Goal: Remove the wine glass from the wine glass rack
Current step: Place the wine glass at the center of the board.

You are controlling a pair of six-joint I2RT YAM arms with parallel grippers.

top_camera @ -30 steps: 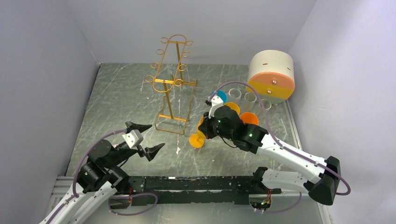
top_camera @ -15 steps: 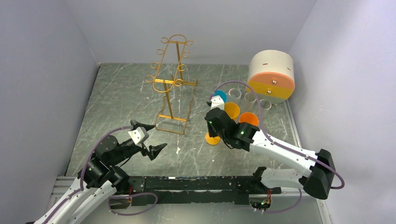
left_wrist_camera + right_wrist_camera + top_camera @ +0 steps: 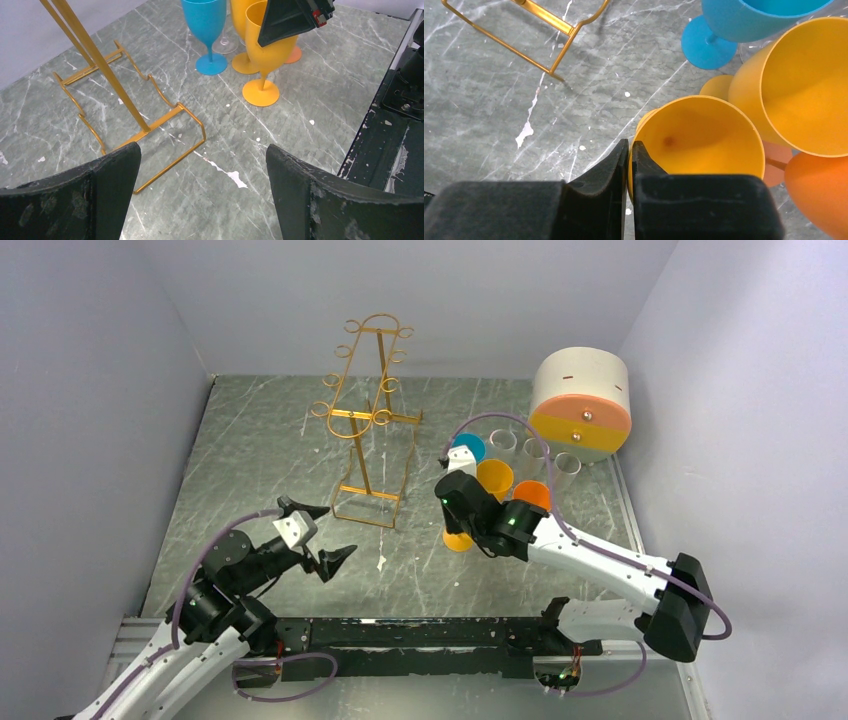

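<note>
i work over the table [image 3: 250, 440], a flat grey slab veined white like marble, boxed on three sides by plain pale panels [image 3: 100, 390]. at its far right corner sits a squat round drum [image 3: 580, 405], cream above orange, yellow and green bands. the wine glass rack [image 3: 107, 75], thin gold wire with curled loops and a rectangular base, stands far centre, with bare surface to its left and front.

right of the rack and apart from the wire, the yellow wine glass [image 3: 699, 140] stands upright on its round foot. it is crowded behind by a blue glass [image 3: 205, 20], a second yellow glass [image 3: 804, 85] and an orange glass [image 3: 819, 195].

the right gripper [image 3: 630, 150] pinches the thin rim, one finger inside the bowl and one outside. the left gripper [image 3: 202, 149] hangs spread wide near the rack base, touching nothing.

a second ago the glass hung tilted, foot toward the rack; now it is upright.
</note>
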